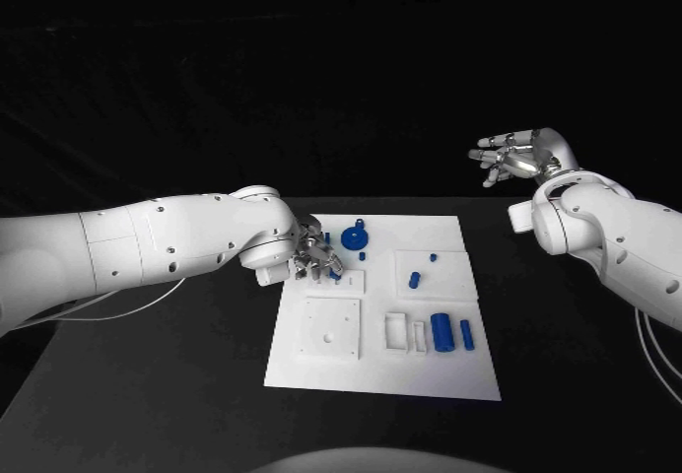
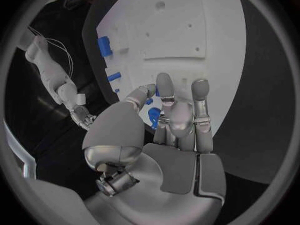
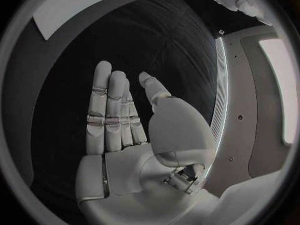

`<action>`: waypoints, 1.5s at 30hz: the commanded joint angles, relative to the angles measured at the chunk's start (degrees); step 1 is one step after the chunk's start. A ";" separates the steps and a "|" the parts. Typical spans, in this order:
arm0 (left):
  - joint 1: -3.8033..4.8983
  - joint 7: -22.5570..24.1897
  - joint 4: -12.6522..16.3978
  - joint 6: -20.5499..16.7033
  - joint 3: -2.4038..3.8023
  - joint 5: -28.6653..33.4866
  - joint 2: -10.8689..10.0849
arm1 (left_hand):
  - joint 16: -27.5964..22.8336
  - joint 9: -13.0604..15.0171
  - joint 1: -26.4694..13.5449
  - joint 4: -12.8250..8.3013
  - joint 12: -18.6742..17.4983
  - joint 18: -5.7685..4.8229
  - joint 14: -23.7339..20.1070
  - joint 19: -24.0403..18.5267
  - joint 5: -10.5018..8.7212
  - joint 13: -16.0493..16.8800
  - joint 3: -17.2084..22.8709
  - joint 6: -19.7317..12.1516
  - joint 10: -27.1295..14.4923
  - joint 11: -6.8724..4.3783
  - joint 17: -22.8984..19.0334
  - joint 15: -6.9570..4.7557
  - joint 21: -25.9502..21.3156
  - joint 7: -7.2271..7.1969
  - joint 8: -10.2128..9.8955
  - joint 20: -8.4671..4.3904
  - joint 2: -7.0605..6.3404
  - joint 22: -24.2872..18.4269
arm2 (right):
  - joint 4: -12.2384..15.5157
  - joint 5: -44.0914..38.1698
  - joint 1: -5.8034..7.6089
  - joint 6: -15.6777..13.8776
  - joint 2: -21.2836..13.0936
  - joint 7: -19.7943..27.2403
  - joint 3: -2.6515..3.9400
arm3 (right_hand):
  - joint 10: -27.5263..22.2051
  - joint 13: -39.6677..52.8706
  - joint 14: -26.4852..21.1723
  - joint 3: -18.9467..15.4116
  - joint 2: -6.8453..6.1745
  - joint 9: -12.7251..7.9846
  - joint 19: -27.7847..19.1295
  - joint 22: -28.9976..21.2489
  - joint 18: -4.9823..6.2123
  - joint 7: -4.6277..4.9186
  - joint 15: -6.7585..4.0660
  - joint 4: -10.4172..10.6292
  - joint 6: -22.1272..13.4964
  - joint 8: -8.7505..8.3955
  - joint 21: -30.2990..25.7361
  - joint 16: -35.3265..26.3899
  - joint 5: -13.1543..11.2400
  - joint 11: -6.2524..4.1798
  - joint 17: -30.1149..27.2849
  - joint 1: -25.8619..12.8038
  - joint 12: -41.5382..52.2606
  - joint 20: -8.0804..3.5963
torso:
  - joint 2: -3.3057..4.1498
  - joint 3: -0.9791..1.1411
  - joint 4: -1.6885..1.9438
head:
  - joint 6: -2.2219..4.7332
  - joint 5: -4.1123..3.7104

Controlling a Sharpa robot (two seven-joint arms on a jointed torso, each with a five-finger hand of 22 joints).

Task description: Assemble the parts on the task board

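Here, white task board (image 1: 427, 379) at table centre carrying small blue parts (image 1: 443, 332), left hand (image 1: 312, 258) pinching one blue part (image 2: 153, 116) over its far-left corner, right hand (image 1: 514, 155) raised well clear, fingers curled, holding nothing.

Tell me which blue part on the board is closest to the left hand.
The small blue part at the left hand's fingertips, near the task board's left edge. The other blue parts lie farther right, like the round one and the cylinders.

You have one task board (image 1: 381, 379) on one black table (image 1: 157, 394), two hands, left (image 1: 315, 258) and right (image 1: 514, 156), and roughly eight blue parts (image 1: 443, 331), some too small to tell apart.
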 commanded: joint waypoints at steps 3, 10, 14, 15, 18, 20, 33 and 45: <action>0.01 -0.17 0.14 1.37 0.02 -0.72 0.18 | 0.19 -0.04 0.22 -4.77 0.19 0.54 -0.02 0.48 0.06 -0.06 4.50 8.62 2.22 -0.85 -0.10 -0.36 -0.47 -5.58 0.17 0.13 0.77 0.21 | -0.01 -0.38 -0.05 0.94 0.15 0.08 0.03 | -0.22 -0.05 -0.08 -0.19 0.53 -0.07 2.03 -0.05 -0.65 -0.02 0.15 -0.02 -0.45 -0.22 0.33 -0.14 0.23 0.12 -0.04 0.01 -0.38 0.13 | 0.01 0.02 0.05 | -0.12 0.02; -0.07 -0.21 0.15 1.56 0.02 -0.71 0.32 | 0.20 -0.04 0.22 -4.77 0.17 0.53 -0.02 0.48 -0.08 -0.07 4.50 8.62 2.22 -0.86 -0.10 -0.36 -0.55 -5.59 0.18 0.13 0.82 0.26 | -0.03 -0.38 -0.13 1.14 0.25 0.01 0.03 | -0.22 -0.05 -0.08 -0.19 0.53 -0.07 2.03 -0.05 -0.65 -0.02 0.15 -0.02 -0.45 -0.22 0.33 -0.14 0.23 0.12 -0.04 0.01 -0.38 0.13 | -0.02 0.07 -0.01 | -0.29 0.37; -0.09 -0.24 0.21 1.63 0.02 -0.71 0.28 | 0.17 -0.04 0.22 -4.79 0.15 0.50 -0.03 0.55 -0.07 -0.07 4.47 8.59 2.22 -0.85 -0.18 -0.35 -0.75 -5.58 0.17 0.12 0.87 0.44 | 0.03 -0.38 -0.15 1.21 0.24 -0.05 0.03 | -0.22 -0.05 -0.08 -0.19 0.53 -0.07 2.03 -0.05 -0.65 -0.02 0.15 -0.02 -0.45 -0.22 0.33 -0.14 0.23 0.12 -0.04 0.01 -0.38 0.13 | -0.04 0.09 0.00 | -0.25 0.41; -0.09 -0.24 0.24 1.63 0.02 -0.71 0.27 | 0.17 -0.04 0.22 -4.79 0.15 0.50 -0.03 0.55 -0.07 -0.07 4.47 8.59 2.22 -0.85 -0.18 -0.35 -0.75 -5.58 0.17 0.12 0.87 0.44 | 0.04 -0.39 -0.16 1.22 0.25 -0.06 0.03 | -0.22 -0.05 -0.08 -0.19 0.53 -0.07 2.03 -0.05 -0.65 -0.02 0.15 -0.02 -0.45 -0.22 0.33 -0.14 0.23 0.12 -0.04 0.01 -0.38 0.13 | -0.02 0.09 0.02 | -0.25 0.39; -0.12 -0.23 0.34 1.59 0.01 -0.71 0.25 | 0.23 -0.04 0.20 -4.80 0.17 0.49 0.00 0.59 -0.08 -0.06 4.47 8.60 2.22 -0.85 -0.09 -0.34 -0.86 -5.58 0.18 0.14 0.90 0.54 | 0.04 -0.39 -0.17 1.24 0.27 -0.08 0.03 | -0.24 -0.12 -0.10 -0.22 0.64 -0.06 2.04 -0.21 -0.64 -0.02 0.16 -0.13 -0.47 -0.21 0.41 -0.13 0.22 0.13 -0.05 -0.04 -0.39 0.14 | -0.02 0.06 0.03 | -0.23 0.42; -0.16 -0.23 0.39 1.58 0.01 -0.71 0.25 | 0.23 -0.04 0.20 -4.80 0.17 0.49 0.00 0.59 -0.08 -0.06 4.47 8.60 2.22 -0.85 -0.09 -0.34 -0.86 -5.58 0.18 0.14 0.90 0.54 | 0.04 -0.39 -0.18 1.25 0.28 -0.09 0.03 | -0.24 -0.12 -0.10 -0.22 0.64 -0.06 2.04 -0.21 -0.64 -0.02 0.16 -0.13 -0.47 -0.21 0.41 -0.13 0.22 0.13 -0.05 -0.04 -0.39 0.14 | -0.01 0.04 0.01 | -0.14 0.42; -0.29 -0.37 0.60 1.73 0.01 -0.73 0.06 | 0.20 -0.02 0.20 -4.86 0.13 0.52 -0.02 0.71 -0.08 -0.05 4.46 8.60 2.22 -0.84 -0.25 -0.30 -1.20 -5.57 0.18 0.20 0.93 0.90 | -0.05 -0.40 -0.21 1.39 0.30 -0.18 0.03 | -0.24 -0.12 -0.10 -0.22 0.64 -0.06 2.04 -0.21 -0.64 -0.02 0.16 -0.13 -0.47 -0.21 0.41 -0.13 0.22 0.13 -0.05 -0.04 -0.39 0.14 | 0.00 0.02 0.02 | -0.21 0.50; -0.31 -0.48 0.74 1.79 0.01 -0.76 -0.16 | 0.20 -0.02 0.20 -4.86 0.13 0.52 -0.02 0.71 -0.08 -0.05 4.46 8.60 2.22 -0.84 -0.25 -0.30 -1.20 -5.57 0.18 0.20 0.93 0.90 | -0.16 -0.43 -0.23 1.58 0.39 -0.27 0.03 | -0.24 -0.12 -0.10 -0.22 0.64 -0.06 2.04 -0.21 -0.64 -0.02 0.16 -0.13 -0.47 -0.21 0.41 -0.13 0.22 0.13 -0.05 -0.04 -0.39 0.14 | -0.01 0.03 0.01 | -0.31 0.62</action>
